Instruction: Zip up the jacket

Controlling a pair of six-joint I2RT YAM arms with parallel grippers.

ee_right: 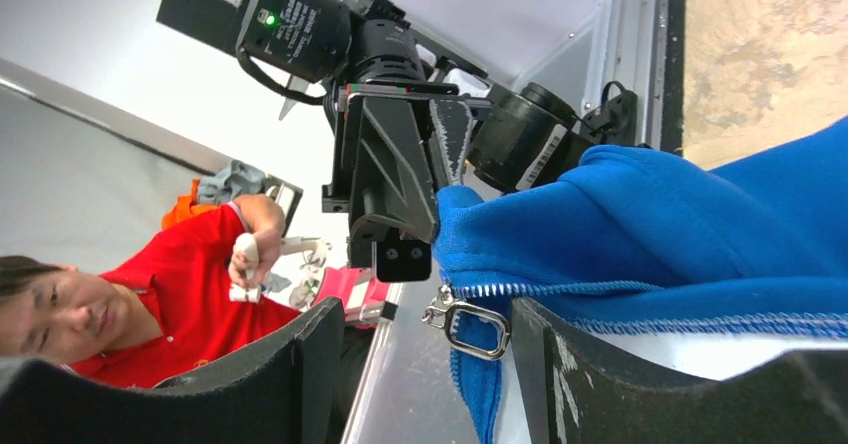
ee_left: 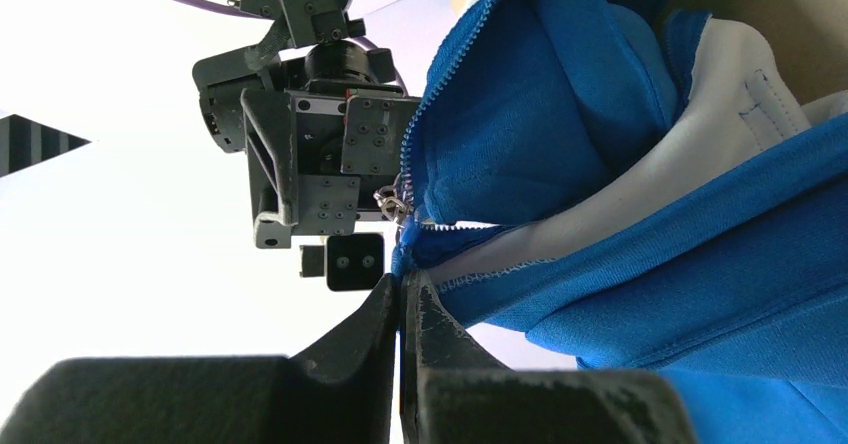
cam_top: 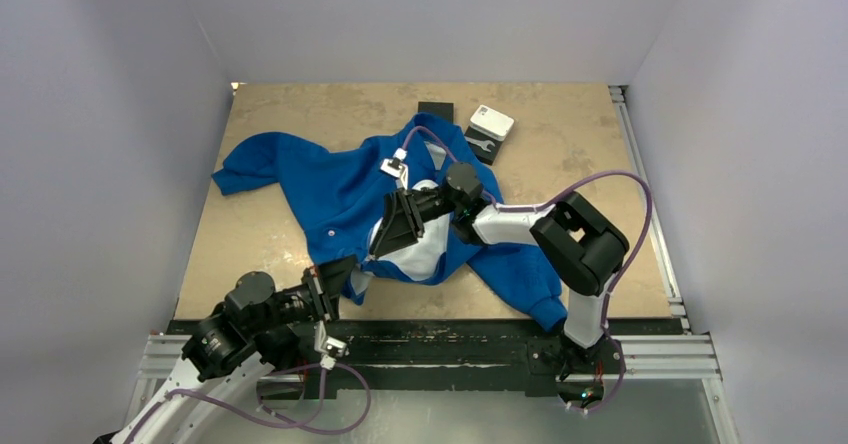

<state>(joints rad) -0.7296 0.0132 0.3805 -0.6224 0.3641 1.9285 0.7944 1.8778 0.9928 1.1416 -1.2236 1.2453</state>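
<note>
Two sets of jaws in play. The left gripper (ee_left: 400, 286) is pressed fully together, black fingertips pinching the bottom edge of the jacket (cam_top: 320, 184) right at the foot of the zip. Just above those tips in the left wrist view hangs the small silver zipper pull (ee_left: 392, 202), and above it the blue front gapes apart.

Over to the right gripper (ee_right: 425, 309): its fingers stand apart, one on each side of the pull's metal ring. The ring sits closer to the finger on the right of that frame, and whether it touches is too close to call. A row of zipper teeth (ee_right: 560, 289) runs off to the right along the blue edge.

Pulling back to the top view, the two grippers face each other over the jacket's lower hem, left of centre and low in the frame. The jacket sprawls across the middle of the tan table (cam_top: 300, 104), white lining (cam_top: 425, 249) showing where the front lies open. One sleeve (cam_top: 245, 174) is flung toward the left side, the other sleeve's cuff (cam_top: 548, 311) lies at the near edge on the lower right.

At the top of the frame, beyond the collar, sit a black box (cam_top: 433, 111) and a white device (cam_top: 491, 122). In the lower left of the right wrist view there is a person in a red shirt (ee_right: 150, 304)
</note>
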